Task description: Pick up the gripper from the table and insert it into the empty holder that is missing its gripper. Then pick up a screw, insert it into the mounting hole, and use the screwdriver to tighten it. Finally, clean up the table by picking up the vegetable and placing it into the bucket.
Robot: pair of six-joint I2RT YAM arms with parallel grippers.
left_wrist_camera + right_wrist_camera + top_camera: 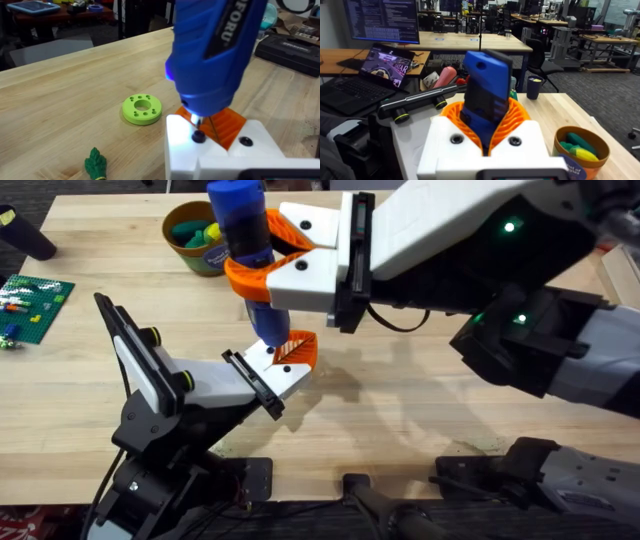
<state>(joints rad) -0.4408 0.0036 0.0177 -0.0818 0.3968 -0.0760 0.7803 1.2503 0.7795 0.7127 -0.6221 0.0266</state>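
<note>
My right gripper (258,252) reaches in from the right and is shut on the blue screwdriver (243,225), which it holds upright. In the right wrist view the screwdriver (485,92) stands between the orange pads (512,117). Its tip rests on a black screw (198,136) in the white holder (250,378), the wedge on the black jointed arm at lower left. The orange ribbed gripper piece (297,350) sits on the holder's end, and it also appears behind the tip (231,125). A small green vegetable (96,164) lies on the table (420,410). The bucket (178,242) stands at the back.
The bucket (600,137) holds green and yellow pieces. A lime-green disc (142,109) with holes lies on the wood near the holder. A second black screw (245,141) sits in the white block. A green brick plate (32,302) and a dark cup (25,235) are at far left.
</note>
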